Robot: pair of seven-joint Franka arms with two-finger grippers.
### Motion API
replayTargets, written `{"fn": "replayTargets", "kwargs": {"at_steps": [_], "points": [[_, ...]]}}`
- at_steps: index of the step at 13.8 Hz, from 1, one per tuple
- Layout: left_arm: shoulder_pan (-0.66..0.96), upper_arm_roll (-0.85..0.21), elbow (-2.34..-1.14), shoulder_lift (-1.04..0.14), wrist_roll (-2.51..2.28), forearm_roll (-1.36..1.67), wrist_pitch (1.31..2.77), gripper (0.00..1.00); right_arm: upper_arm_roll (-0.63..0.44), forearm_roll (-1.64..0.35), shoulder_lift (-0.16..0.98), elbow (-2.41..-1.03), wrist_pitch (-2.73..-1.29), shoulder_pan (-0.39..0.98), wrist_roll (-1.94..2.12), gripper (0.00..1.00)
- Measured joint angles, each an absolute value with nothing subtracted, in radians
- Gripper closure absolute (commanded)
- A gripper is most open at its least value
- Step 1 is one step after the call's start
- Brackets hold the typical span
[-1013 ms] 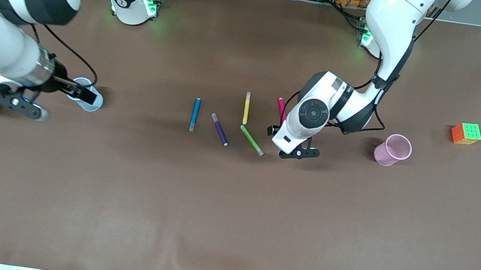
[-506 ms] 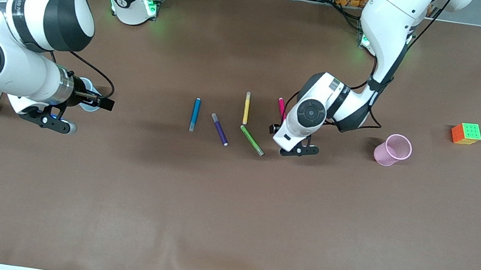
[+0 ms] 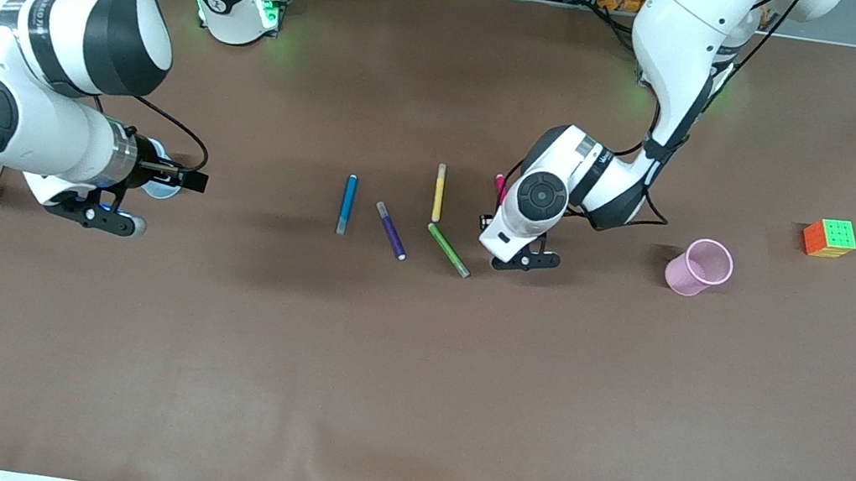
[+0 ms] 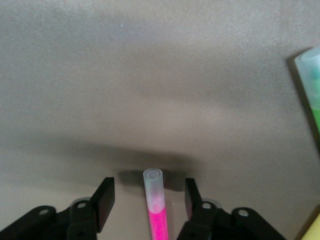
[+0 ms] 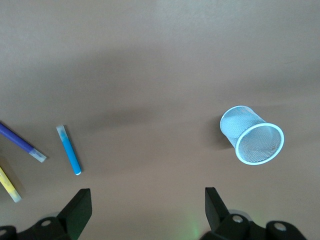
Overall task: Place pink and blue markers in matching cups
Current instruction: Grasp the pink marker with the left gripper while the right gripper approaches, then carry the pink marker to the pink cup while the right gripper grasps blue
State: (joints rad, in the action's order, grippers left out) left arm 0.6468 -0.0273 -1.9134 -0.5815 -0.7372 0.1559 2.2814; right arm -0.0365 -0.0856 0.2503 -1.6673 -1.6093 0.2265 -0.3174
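The green pen [image 3: 449, 250] is lying nearest the camera, angled, right beside the left gripper [image 4: 149, 202], so it's kinda crowding that spot; the purple pen [image 3: 390, 230] is sitting next to it toward the right arm's end. A bit farther back the blue marker [image 3: 347, 204] is lying flat on the table [image 3: 408, 373], mid-blue with a greyish end. The pink cup [image 3: 699, 267] is standing toward the left arm's end, well apart from the pens, and the cube [image 3: 830, 238] is sitting farther out past it. The yellow pen [image 3: 438, 192] is lying farther back. The left gripper is straddling the pink marker [image 4: 158, 210], magenta with a pale clear end, fingers [image 4: 102, 202] not touching it, gaps showing on both sides. The right gripper [image 5: 147, 207] is hanging wide open, holding nothing, over the table by the blue cup [image 5: 252, 135].
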Motion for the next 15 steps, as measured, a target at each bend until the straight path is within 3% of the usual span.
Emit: {"fn": "replayTargets", "kwargs": {"at_steps": [1,2,5,9,15], "points": [[0.649,-0.027,-1.914,-0.586,-0.737,0.156,2.284,0.53,-0.036,-0.086,0.25,-1.68,-1.623,0.234,-0.308,0.0],[0.65,-0.027,-1.914,-0.586,-0.738,0.156,2.286,0.61,-0.035,-0.087,0.25,-1.694,-1.644,0.245,-0.303,0.0],[0.653,-0.027,-1.911,-0.586,-0.739,0.156,2.293,1.0,-0.034,-0.088,0.238,-1.752,-1.711,0.307,-0.301,0.0],[0.654,-0.027,-1.91,-0.585,-0.74,0.156,2.294,1.0,-0.034,-0.088,0.193,-1.913,-1.86,0.339,-0.301,0.0],[0.622,-0.01,-1.898,-0.566,-0.723,0.156,2.294,1.0,-0.034,-0.088,0.202,-1.959,-1.912,0.368,-0.299,0.0]]}}
